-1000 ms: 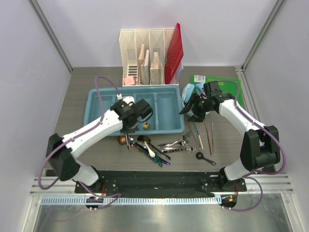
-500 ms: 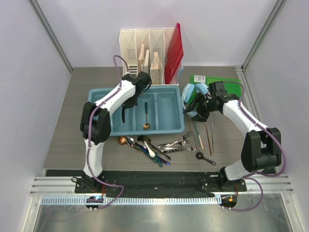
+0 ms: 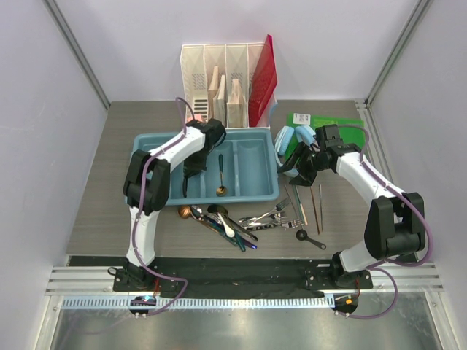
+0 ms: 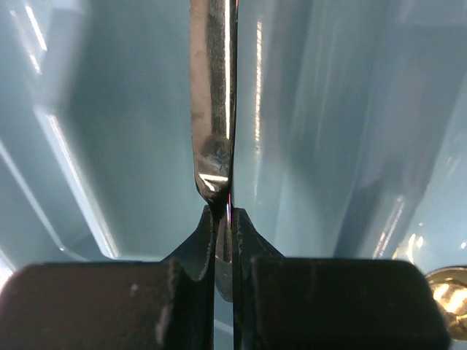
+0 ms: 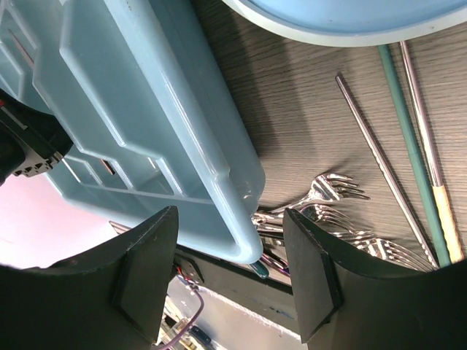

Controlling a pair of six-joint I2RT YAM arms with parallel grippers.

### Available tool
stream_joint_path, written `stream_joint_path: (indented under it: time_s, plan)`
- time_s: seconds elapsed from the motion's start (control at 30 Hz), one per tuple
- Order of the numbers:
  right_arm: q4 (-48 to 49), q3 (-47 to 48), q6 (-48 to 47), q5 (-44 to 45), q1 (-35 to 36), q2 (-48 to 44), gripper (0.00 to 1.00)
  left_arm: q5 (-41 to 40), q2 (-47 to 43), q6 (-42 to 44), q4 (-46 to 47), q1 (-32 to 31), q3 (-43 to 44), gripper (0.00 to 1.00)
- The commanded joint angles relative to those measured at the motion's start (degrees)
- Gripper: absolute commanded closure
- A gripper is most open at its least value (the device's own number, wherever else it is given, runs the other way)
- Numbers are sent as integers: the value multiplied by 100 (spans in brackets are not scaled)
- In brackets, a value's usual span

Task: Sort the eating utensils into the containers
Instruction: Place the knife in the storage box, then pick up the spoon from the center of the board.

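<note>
Grey wood-grain desk (image 3: 109,211), seen from above, carries a light blue plastic cutlery tray (image 3: 248,197), with the left jaws over it. Left wrist: the jaws pinch a thin silver utensil (image 4: 211,87) edge-on above one compartment; lowering it flat before release seems wise. Right wrist: the right jaws are spread above silver forks (image 5: 328,200).

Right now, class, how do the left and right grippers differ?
The left gripper is shut on a silver utensil; the right gripper is open and empty. The left gripper hangs over the blue tray; the right gripper hovers at its outer edge, near the forks. Both have dark fingers.
</note>
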Motion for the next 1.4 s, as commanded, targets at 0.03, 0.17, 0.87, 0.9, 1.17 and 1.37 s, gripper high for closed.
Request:
stream_joint_path:
  time_s: [0.03, 0.17, 0.87, 0.9, 1.17, 1.37]
  plan:
    - [112, 58, 30, -78, -18, -105, 35, 136, -283, 8, 107, 30, -60, 71]
    - [147, 40, 83, -78, -18, -114, 35, -83, -503, -185, 133, 22, -157, 45]
    - [393, 49, 329, 71, -10, -114, 35, 1129, -5536, -2583, 606, -1366, -3908, 45]
    - [419, -3, 338, 97, -1, -122, 35, 1155, -5679, -2889, 686, -1402, -4345, 45]
    - [446, -215, 417, 1, 17, -166, 35, 1155, -5876, -3420, 1503, -1429, -5483, 46]
    - [411, -100, 338, 80, 17, -307, 35, 1112, -5224, -3516, 2066, -1630, -5589, 43]
